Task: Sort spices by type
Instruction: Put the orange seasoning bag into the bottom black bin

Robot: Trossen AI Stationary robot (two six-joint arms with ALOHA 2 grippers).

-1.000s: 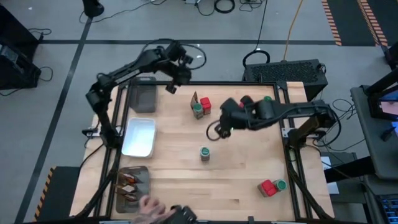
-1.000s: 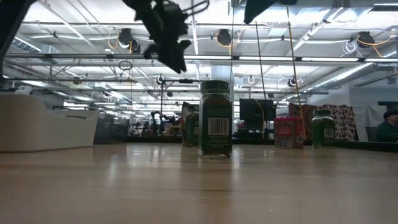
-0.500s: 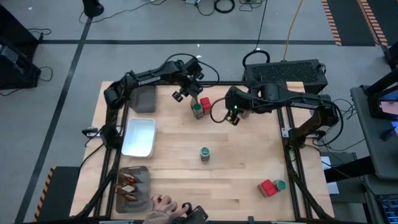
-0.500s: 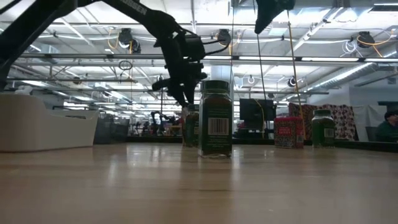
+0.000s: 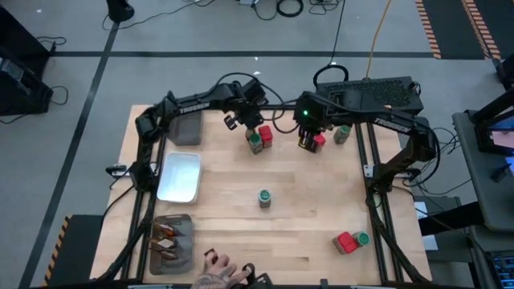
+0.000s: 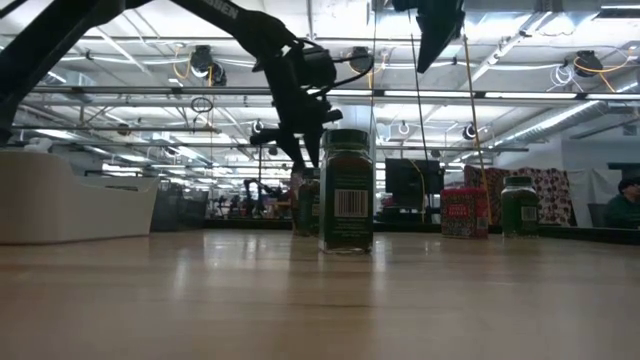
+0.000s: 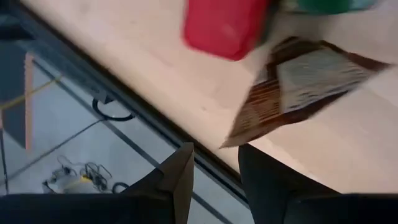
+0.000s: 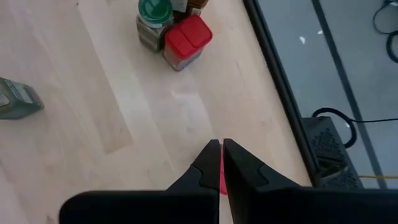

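Looking down on the wooden table (image 5: 305, 209), I have both arms stretched toward its far edge. My left arm reaches in from the left side, and the left gripper (image 5: 238, 122) hangs just above the far cluster of spices, its fingers (image 7: 180, 180) parted only a little with nothing between them; from its wrist camera I see a brown-orange sachet (image 7: 298, 87) lying right ahead of the fingertips and a red box (image 7: 224, 25) beyond it, neither one touched. My right arm comes in from the right along the far rail, and the right gripper (image 5: 307, 138) points down at the table with its fingers pressed together; a sliver of red (image 8: 221, 177) shows beneath the tips in the wrist view, and from above a small red box (image 5: 318, 140) sits right at the gripper, but I cannot tell whether it is pinched or merely under the tips. A grey mesh tray (image 5: 186, 127) sits at the far left corner, a white dish (image 5: 179, 177) nearer on the left, and another mesh tray (image 5: 173, 243) at the near left holds several sachets. The far cluster has a green-lidded jar (image 5: 254, 142) touching a red box (image 5: 265, 135). One jar (image 5: 264, 197) stands alone mid-table, another (image 5: 343, 132) near the far right rail, and a red box (image 5: 344, 242) with a jar (image 5: 361, 238) sit together at the near right. A person's hand (image 5: 213, 273) rests at the near edge.
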